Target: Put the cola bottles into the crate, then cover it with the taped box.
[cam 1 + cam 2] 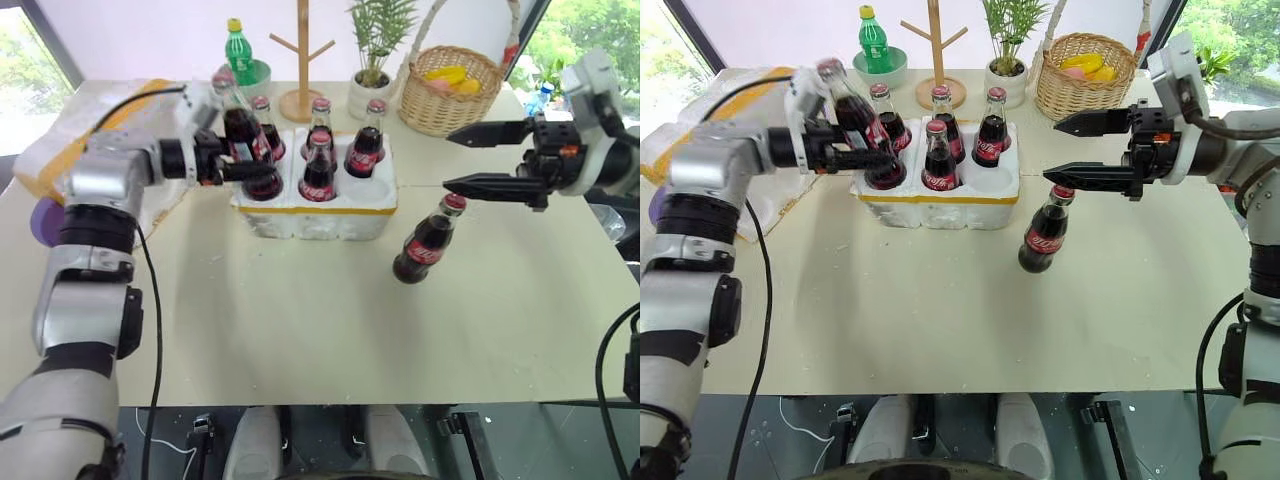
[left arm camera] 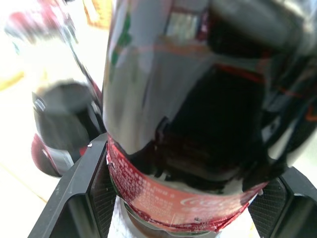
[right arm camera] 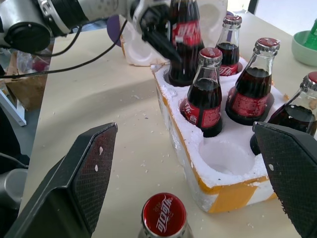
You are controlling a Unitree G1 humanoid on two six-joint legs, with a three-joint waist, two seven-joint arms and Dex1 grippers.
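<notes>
The crate (image 1: 330, 215), a low white foam tray with a yellow strip, sits mid-table. Several cola bottles (image 1: 320, 170) stand in its wells. The front right well (image 3: 230, 156) is empty. My left gripper (image 1: 245, 160) is shut on one more cola bottle (image 1: 238, 125), tilted, with its base at the front left well. Another cola bottle (image 1: 425, 245) stands on the table right of the crate. My right gripper (image 1: 447, 160) hangs open just above its cap, pointing left. The taped box (image 1: 55, 150) lies at the far left, partly hidden behind my left arm.
Behind the crate stand a green plastic bottle (image 1: 238, 48) in a green bowl, a wooden stand (image 1: 303, 60), a potted plant (image 1: 375, 65) and a wicker basket (image 1: 450, 92). The table's front edge (image 1: 350, 400) runs below the crate.
</notes>
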